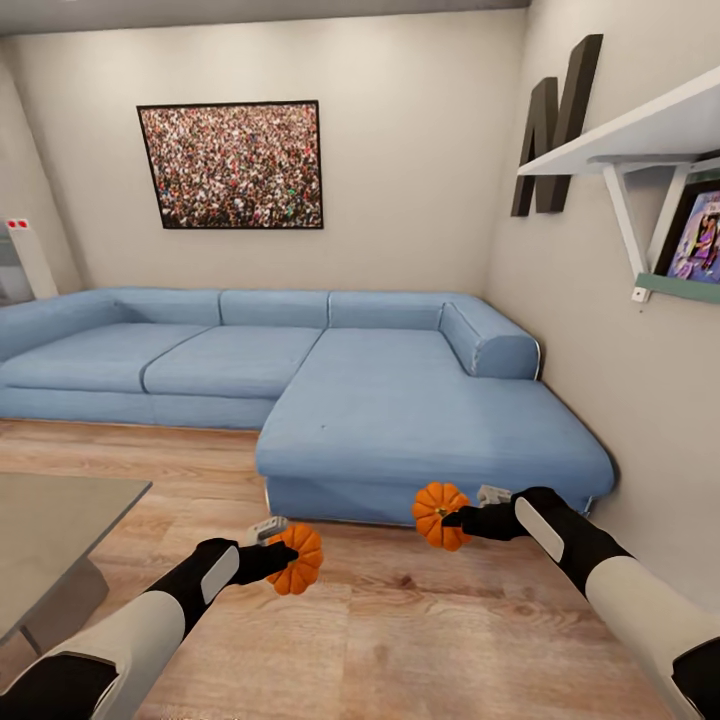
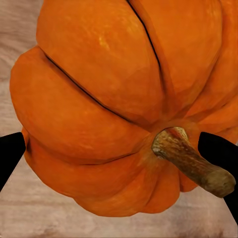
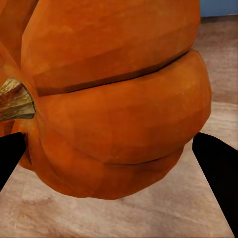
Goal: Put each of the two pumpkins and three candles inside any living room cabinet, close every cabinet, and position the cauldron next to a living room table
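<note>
**A pumpkin gripped in each hand above the wooden floor**

Nearest the camera, both arms are stretched forward over the wooden floor [image 1: 400, 640]. The left hand [image 1: 278, 556] is clenched on a pumpkin [image 1: 297, 559], seen in the head view at about 7 o'clock from the picture's middle. In the left wrist view this pumpkin [image 2: 109, 99] is pressed between the two dark fingertips [image 2: 11, 151], with its brown stem [image 2: 191, 161] lying close to one of them. The right hand [image 1: 458, 518] is clenched on the second pumpkin [image 1: 438, 514], held at about 5 o'clock and slightly higher than the first. In the right wrist view that pumpkin [image 3: 114, 94] is flanked by both fingertips [image 3: 215, 168], its stem [image 3: 15, 99] at the picture's edge. The two pumpkins are held apart, both off the floor.

At 8 o'clock, a corner of the grey glossy desk [image 1: 50, 530] is seen beside the left arm. Beyond the hands, a blue corner sofa [image 1: 380, 400] is stretched along the far wall. Farther back, a framed crowd picture [image 1: 232, 165] is hung at 11 o'clock, and a white wall shelf [image 1: 640, 135] is mounted at 2 o'clock.
</note>
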{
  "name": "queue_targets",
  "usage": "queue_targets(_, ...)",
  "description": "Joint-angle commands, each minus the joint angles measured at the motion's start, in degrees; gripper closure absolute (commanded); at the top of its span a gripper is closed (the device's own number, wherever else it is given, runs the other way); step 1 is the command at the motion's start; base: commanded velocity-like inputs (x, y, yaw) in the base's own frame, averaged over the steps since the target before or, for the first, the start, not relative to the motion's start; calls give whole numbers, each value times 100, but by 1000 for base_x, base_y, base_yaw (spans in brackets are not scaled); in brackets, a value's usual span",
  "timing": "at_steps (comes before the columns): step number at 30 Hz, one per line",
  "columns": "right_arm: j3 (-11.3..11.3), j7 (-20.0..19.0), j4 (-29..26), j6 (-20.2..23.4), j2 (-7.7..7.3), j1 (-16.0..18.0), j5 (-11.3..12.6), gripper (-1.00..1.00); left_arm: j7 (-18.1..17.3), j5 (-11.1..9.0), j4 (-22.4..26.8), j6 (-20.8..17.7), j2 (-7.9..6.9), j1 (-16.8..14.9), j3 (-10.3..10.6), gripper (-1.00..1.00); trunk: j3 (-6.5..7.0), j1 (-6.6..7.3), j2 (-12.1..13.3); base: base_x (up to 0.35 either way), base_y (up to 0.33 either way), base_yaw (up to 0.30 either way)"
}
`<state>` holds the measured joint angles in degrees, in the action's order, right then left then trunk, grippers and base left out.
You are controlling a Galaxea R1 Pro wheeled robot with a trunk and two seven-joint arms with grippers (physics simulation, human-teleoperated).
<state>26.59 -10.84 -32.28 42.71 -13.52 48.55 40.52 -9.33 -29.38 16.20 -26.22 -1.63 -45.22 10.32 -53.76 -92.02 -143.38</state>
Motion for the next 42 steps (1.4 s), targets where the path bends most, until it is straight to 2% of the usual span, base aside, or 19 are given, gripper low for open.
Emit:
queue_targets(1,22,-32,-6,9,-8,5,-15,100,-12,-24,6,-18,-4,-4,23,100,-15,1,-3,76,0,98)
queue_targets(9,22,-8,-6,47,-10,5,-25,100,-8,-17,6,-6,40,-4,49,100,-52,1,-3,-97,-10,51)
queue_targets(14,22,440,-6,64,-10,5,-27,100,-7,-14,6,-13,48,-4,57,100,-91,1,-3,-302,-90,88)
queue_targets(17,22,560,-6,62,-10,5,-27,100,-7,-10,6,-13,58,-4,58,100,-117,1,-3,-309,-110,93)
queue_targets(28,30,607,-6,62,-4,5,-35,100,-7,-7,-2,-6,93,-4,58,100,-212,1,-3,-303,-134,94)
queue_targets(32,31,609,-6,62,-2,5,-35,100,-7,-7,-1,-2,93,-4,58,100,-247,1,-3,-105,-56,94)
queue_targets(42,31,617,-3,70,-1,5,-38,100,-7,-7,-3,-23,93,-4,65,100,-112,27,10,-6,-3,94)
